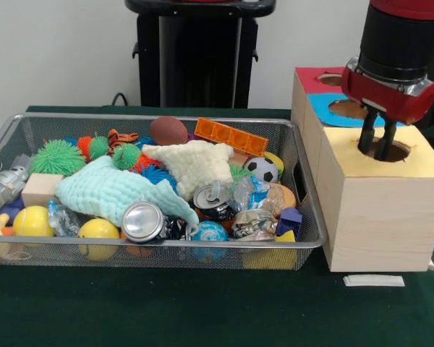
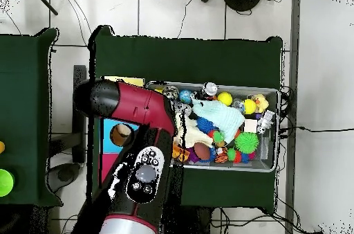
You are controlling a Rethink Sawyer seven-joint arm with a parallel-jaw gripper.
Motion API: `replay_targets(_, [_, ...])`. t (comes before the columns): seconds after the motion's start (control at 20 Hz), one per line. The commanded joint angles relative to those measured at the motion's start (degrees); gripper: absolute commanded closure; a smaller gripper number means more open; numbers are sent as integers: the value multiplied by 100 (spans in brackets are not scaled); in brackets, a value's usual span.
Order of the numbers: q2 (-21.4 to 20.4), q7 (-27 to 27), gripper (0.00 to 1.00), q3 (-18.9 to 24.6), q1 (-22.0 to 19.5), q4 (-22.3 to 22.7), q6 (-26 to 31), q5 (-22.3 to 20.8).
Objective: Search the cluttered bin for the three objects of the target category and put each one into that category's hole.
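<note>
Dipping into the yellow hole [image 1: 401, 152], the claw [image 1: 376, 147] (parted, empty) leaves two cloths [image 1: 112, 189] in the bin [image 1: 304, 189].

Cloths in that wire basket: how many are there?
2 show. The mint-green cloth lies left of centre; the cream cloth lies behind it, mid-basket. Others may be buried under the clutter.

The front view looks from low and close across the table's [image 1: 166, 311] near edge toward the pedestal [image 1: 199, 50] at the far edge. The overhead view looks straight down from high up, robot base at the bottom, taking in the whole table [image 2: 207, 55] and floor. Both share the bin [image 1: 304, 238] [image 2: 273, 165].
</note>
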Motion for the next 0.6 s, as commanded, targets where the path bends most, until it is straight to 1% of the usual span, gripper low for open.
replay_targets(0.05, [585, 386, 0, 137, -400, -148, -805, -484])
replay_targets(0.25, [1060, 592, 0, 60, -276, -425, -1126, -439])
replay_targets(0.35, [1187, 612, 0, -33, -216, -559, -1164, -458])
replay_targets(0.4, [1244, 628, 100, -62, -201, -600, -1215, -407])
replay_targets(0.55, [1307, 689, 100, -49, -201, -641, -1270, -341])
replay_targets(0.6, [1359, 724, 100, -82, -187, -703, -1181, -316])
